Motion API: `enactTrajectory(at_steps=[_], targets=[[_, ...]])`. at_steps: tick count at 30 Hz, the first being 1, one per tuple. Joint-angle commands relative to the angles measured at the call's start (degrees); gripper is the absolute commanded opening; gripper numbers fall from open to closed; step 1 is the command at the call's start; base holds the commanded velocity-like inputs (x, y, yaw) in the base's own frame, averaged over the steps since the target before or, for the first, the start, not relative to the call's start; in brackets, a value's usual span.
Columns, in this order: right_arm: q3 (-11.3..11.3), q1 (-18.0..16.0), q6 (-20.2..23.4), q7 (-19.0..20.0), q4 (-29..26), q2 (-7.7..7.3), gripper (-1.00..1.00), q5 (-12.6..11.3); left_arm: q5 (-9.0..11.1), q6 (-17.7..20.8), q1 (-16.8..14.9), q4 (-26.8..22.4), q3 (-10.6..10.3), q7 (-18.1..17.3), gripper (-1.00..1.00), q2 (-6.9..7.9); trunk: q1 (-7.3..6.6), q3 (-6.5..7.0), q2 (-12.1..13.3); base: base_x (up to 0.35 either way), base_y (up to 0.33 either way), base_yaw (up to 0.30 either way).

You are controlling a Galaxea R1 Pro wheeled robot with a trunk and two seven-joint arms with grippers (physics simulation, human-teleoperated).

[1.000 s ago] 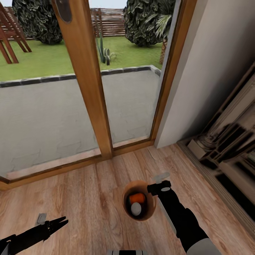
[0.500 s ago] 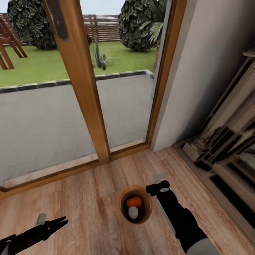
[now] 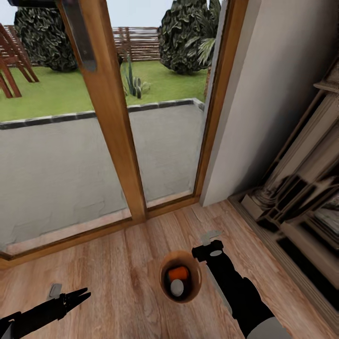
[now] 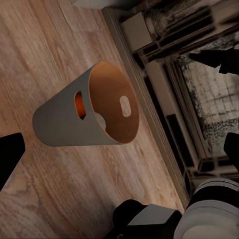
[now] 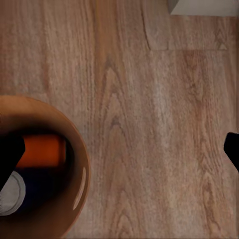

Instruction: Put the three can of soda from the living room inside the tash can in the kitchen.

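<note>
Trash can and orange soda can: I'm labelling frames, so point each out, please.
trash can (image 3: 199,281): head view, on its brown rim, right side.
orange soda can (image 3: 178,273): head view, on its orange side, inside the bin.

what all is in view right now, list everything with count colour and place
trash can: one, grey outside, brown inside, standing on the wood floor beside the right gripper
soda cans: at least two inside the bin, one orange, one dark with a pale top
wood floor: one, light brown planks, under the robot
glass door: wooden frame, ahead, patio and lawn behind it
fireplace surround: one, pale stone, along the right side
wall: grey-white, between door and fireplace
left gripper: black, low at the left, fingers close together, holding nothing
right gripper: black arm, at the bin's rim, fingers spread in its wrist view
</note>
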Motion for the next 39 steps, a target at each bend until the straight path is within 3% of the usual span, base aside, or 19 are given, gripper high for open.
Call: enactTrajectory(at_steps=[1, 39], targets=[[0.0, -0.01, 0.0, -0.02, 0.0, 0.0, 1.0, -0.01, 0.0, 0.0, 0.0, 0.0, 0.0, 0.01, 1.0, -0.02, -0.23, 0.22, 0.42, 0.0, 0.0, 0.0], [0.02, -0.04, 0.0, -0.09, -0.02, 0.0, 1.0, -0.01, 0.0, 0.0, 0.0, 0.0, 0.0, 0.04, 1.0, 0.0, -8.57, 7.65, 15.66, 0.0, 0.0, 0.0]])
